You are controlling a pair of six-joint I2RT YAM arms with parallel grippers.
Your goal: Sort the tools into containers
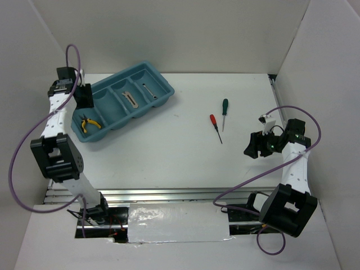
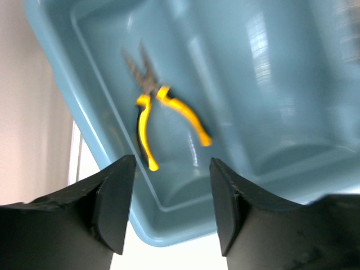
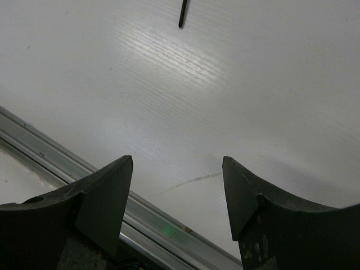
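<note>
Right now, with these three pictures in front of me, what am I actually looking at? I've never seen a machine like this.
These are two robot arms bolted at the near edge of a white table. The big picture looks down from above and behind them. The other two come from small cameras on the wrists, so each shows its own claw's dark fingers at the bottom. The left claw hovers over a blue tray; the right claw hangs above the table. Both are open and hold nothing. In the tray, each in its own compartment, lie yellow pliers and two spanners. A green screwdriver and a red screwdriver lie loose on the table, not yet sorted.
</note>
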